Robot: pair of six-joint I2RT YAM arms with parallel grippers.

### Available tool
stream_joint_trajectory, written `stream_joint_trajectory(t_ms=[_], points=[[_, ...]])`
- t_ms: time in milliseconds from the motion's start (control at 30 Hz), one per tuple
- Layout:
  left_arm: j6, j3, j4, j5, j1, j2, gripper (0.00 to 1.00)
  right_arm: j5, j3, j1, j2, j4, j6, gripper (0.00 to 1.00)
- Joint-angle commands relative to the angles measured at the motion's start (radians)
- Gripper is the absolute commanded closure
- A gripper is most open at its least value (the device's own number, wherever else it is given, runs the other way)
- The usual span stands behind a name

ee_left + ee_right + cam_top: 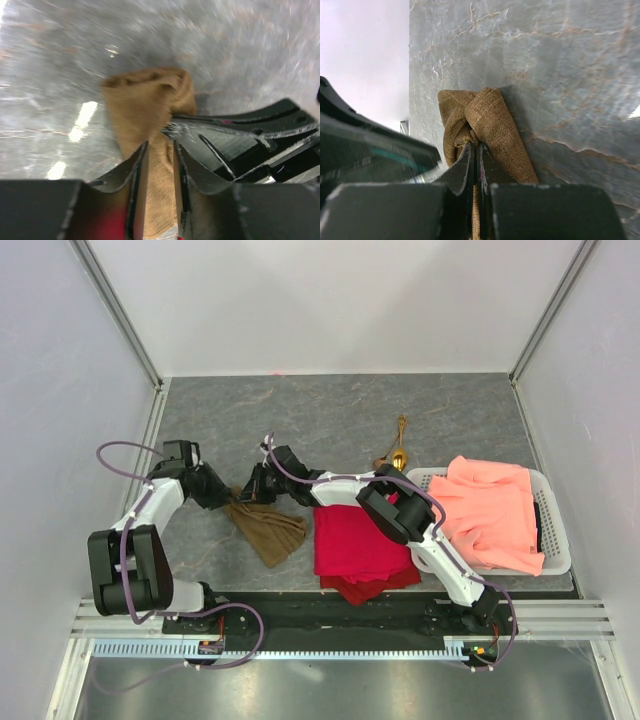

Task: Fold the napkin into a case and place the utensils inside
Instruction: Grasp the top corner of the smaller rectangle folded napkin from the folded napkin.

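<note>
While the right gripper (474, 146) is pinching shut on the bunched far end of the napkin (268, 528), the left gripper (161, 145) is standing parted, a strip of the cloth lying between its fingers. The napkin is lying left of the table's (300, 410) middle, its long axis running from both pincers toward the near edge and the red cloth (355, 545). Both arms are meeting at that one end, so spreading it is probably calling for a sideways pull. The utensils (395, 452) are lying well apart, toward the far right.

Even bright overhead light; left wrist view motion-blurred, glare on table (50, 75).
</note>
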Motion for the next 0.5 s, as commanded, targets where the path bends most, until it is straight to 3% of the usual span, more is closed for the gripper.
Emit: stream_joint_trajectory(t_ms=[0, 467], points=[[0.055, 0.015, 0.016, -0.064, -0.045, -0.02, 0.65, 0.005, 0.04, 0.013, -0.019, -0.033, -0.047, 0.96], [0.098, 0.099, -0.068, -0.259, -0.114, 0.043, 0.69, 0.007, 0.04, 0.015, -0.026, -0.042, -0.064, 0.99]])
